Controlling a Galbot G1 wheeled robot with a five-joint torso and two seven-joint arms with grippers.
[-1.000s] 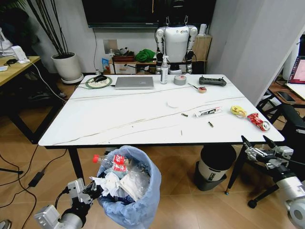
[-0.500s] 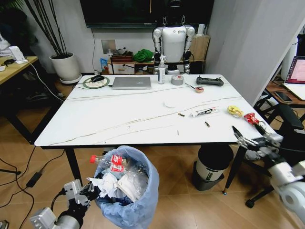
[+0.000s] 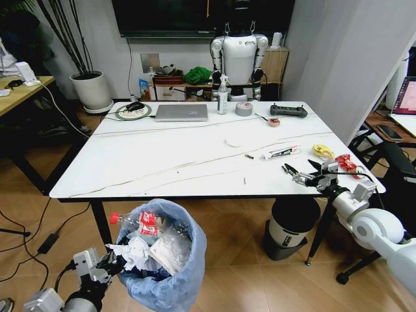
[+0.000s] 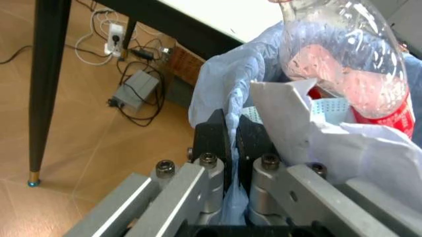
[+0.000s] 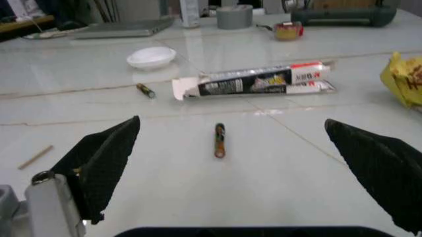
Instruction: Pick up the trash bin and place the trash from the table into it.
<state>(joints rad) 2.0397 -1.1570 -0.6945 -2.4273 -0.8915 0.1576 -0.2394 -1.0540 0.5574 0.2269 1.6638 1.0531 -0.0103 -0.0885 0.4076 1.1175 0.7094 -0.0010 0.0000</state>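
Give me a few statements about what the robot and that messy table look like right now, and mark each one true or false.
1. The left gripper is clamped on the rim of the trash bin's blue bag. True.
2. The right gripper is shut on a small battery. False: it is open, with the battery lying on the table between its fingers.
3. A bottle with a red label sticks out of the bin. True.
4. The laptop on the table stands open. False: it lies closed.
5. The bin is empty. False: it holds crumpled paper and the bottle.
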